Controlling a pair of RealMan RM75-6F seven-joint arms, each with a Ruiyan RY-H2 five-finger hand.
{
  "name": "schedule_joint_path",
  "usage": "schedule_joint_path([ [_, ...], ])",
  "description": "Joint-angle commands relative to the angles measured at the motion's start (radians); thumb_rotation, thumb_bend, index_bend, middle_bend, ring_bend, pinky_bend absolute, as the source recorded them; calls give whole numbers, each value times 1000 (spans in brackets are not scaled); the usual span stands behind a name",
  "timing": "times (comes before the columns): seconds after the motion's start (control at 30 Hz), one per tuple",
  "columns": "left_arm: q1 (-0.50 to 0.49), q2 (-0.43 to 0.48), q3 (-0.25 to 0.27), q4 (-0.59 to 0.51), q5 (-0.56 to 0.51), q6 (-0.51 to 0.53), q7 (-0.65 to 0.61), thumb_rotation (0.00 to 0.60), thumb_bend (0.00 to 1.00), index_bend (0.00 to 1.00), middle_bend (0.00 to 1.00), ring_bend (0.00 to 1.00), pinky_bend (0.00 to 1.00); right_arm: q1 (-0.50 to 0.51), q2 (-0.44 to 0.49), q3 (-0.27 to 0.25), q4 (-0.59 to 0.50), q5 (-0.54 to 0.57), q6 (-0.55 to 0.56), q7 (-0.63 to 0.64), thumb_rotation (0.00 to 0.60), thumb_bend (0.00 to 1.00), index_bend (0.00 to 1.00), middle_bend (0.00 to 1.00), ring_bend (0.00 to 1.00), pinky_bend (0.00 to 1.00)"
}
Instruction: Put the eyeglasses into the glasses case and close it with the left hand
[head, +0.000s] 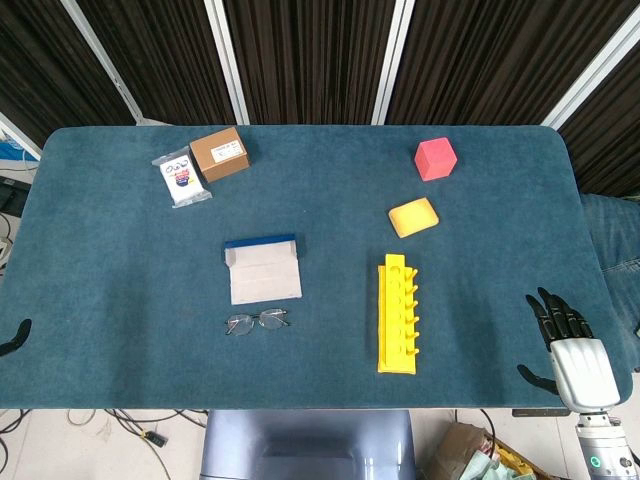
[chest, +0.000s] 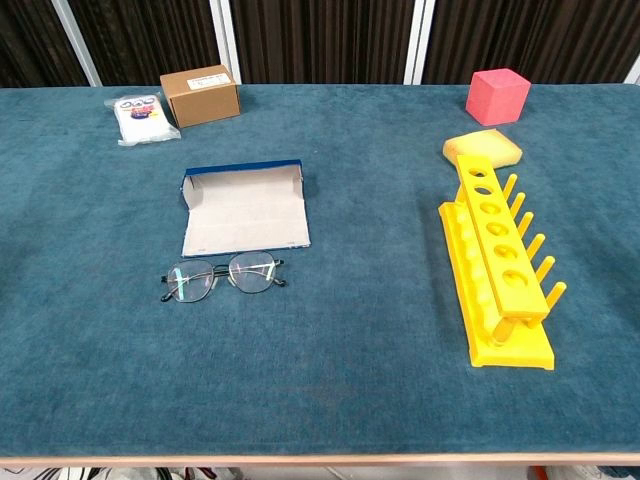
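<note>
The eyeglasses (head: 257, 321) (chest: 222, 277), thin dark-framed, lie on the blue table just in front of the glasses case (head: 264, 270) (chest: 246, 209). The case is grey with a blue edge and lies open and flat, with nothing inside. Only a dark tip of my left hand (head: 14, 336) pokes in at the table's left edge, far from the glasses. My right hand (head: 563, 332) hovers above the front right corner, fingers spread and holding nothing. Neither hand shows in the chest view.
A yellow peg rack (head: 397, 313) (chest: 497, 266) stands right of centre. Behind it lie a yellow sponge (head: 413, 216) (chest: 482, 150) and a pink cube (head: 435, 158) (chest: 497, 96). A cardboard box (head: 219, 153) (chest: 200, 95) and a small packet (head: 181, 178) (chest: 140, 116) sit at the back left.
</note>
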Motion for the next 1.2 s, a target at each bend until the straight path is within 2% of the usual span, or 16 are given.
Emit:
schedule_joint_path([
  [0.03,0,1,0,-1,1,1,0,600,305,32,0,0,0,0,0,0,0,0,0,0,600,116,0,0,84,187],
  [0.57,-1,-6,1,2,6,3,4,600,305,32,0,0,0,2,1,0,-2,2,-5,-1,600,117,0,0,84,187],
  [1.03,-9,-3,-1,-10,12,-10,-24,600,305,108,0,0,0,-1,3,4,-10,17,-7,3,600,116,0,0,84,187],
  [1.2,-59,24,-17,-72,29,-61,16,600,305,160,0,0,0,-2,7,6,-14,18,-5,7,600,116,0,0,84,187],
])
